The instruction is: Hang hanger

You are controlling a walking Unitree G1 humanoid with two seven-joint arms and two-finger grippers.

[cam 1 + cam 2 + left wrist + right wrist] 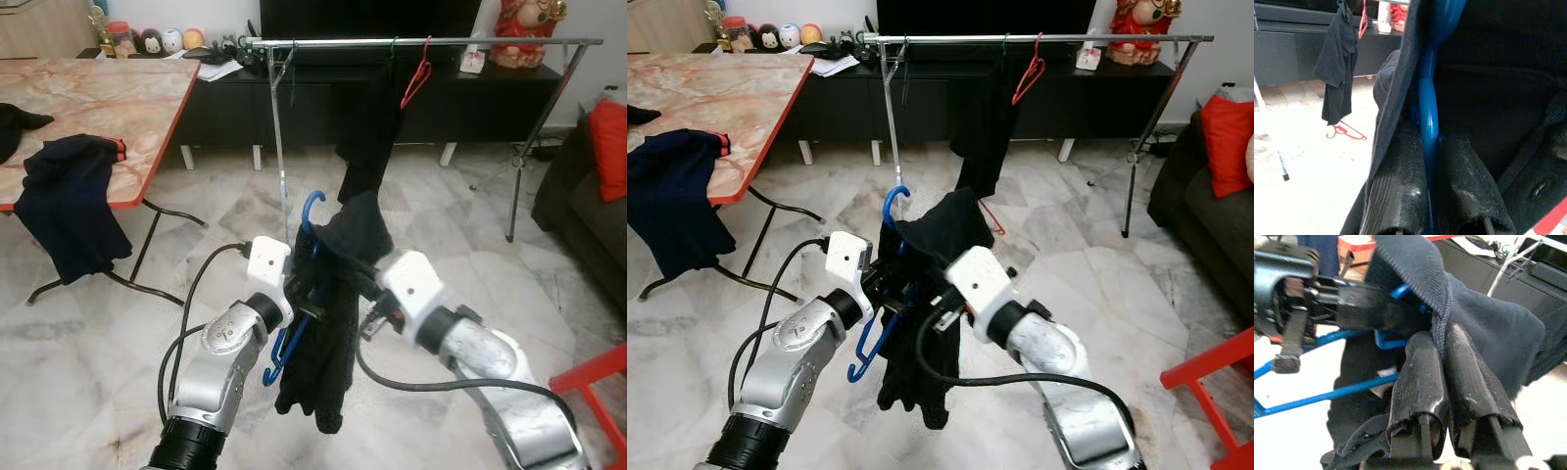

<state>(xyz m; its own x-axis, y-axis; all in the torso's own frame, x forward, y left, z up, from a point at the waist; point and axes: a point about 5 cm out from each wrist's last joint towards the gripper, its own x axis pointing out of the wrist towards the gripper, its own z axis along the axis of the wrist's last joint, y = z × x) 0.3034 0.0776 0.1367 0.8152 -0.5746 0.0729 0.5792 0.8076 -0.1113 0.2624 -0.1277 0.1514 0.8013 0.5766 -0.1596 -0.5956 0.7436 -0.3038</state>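
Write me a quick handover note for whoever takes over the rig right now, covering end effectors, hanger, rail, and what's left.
Left end effector: shut on the blue hanger, held in front of the robot.
Right end effector: shut on the black garment draped over that hanger.
Clothes rail: ahead, across the floor; a black shirt and a red hanger hang on it. Another red hanger lies on the floor below.
Done: garment partly on hanger, both gripped.
Left: get the garment fully on, approach the rail and hook the blue hanger over it.
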